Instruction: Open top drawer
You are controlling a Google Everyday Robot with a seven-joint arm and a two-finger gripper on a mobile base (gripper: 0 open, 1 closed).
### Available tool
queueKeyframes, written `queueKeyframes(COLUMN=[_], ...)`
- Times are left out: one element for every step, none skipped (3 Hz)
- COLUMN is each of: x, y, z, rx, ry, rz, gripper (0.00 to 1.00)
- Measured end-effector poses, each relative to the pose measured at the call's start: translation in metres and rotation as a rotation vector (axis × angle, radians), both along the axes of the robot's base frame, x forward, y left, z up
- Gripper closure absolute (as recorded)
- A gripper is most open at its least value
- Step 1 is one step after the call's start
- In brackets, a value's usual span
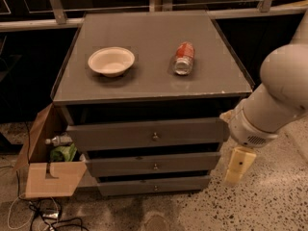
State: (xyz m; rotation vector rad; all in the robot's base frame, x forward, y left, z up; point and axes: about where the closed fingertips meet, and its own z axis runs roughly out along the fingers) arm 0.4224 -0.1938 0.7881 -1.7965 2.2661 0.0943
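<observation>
The top drawer (120,136) sits just under the front edge of the bench (154,32). Its grey front faces outward and its long axis runs along that edge, with the knob (155,136) at its centre. The gripper (239,165) hangs below the bench's front right corner, outside the drawer's right end and apart from it. It is released, not clenched. The knob lies across to its left and slightly higher, so the reach probably goes sideways along the front.
</observation>
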Motion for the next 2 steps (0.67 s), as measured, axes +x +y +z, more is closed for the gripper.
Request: queueKeyframes(x=[0.035,0.081], y=[-0.009,-0.016], z=[-0.054,-0.106], rx=[0.006,0.0], ry=[0.03,0.047], rz=[-0.019,-0.032], gripper=[0.0,0.0])
